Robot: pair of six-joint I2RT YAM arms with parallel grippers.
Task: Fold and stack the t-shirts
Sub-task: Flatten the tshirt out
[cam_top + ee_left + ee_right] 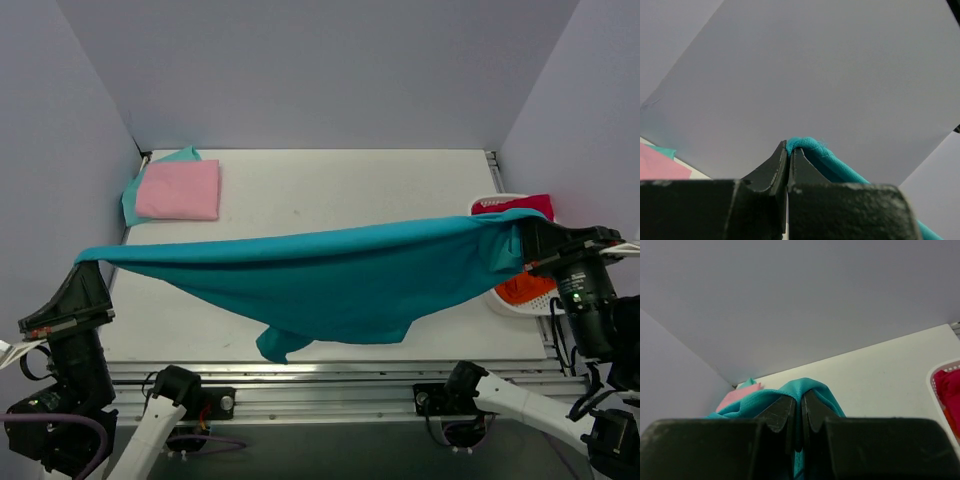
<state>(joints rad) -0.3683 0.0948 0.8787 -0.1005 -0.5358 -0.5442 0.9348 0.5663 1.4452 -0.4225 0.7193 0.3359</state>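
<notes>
We saw the teal t-shirt point(330, 275) stretched from the left claw point(82, 262) to the right claw point(522, 240) in a sagging curtain that barred any straight pass between them. Beyond its hanging fold, the middle of the table point(350, 190) lay bare. The side wall point(60, 150) stood close outside the left claw, with the pink t-shirt point(180, 190) further ahead. Below the right claw sat the white basket point(520, 305), which left ample room to descend.

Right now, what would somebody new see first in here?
The big teal shirt, stretched in the air across the table between the left gripper and right gripper, both pinching it. Behind it, a folded pink shirt lies in the far-left corner, and a white basket sits on the right.
</notes>
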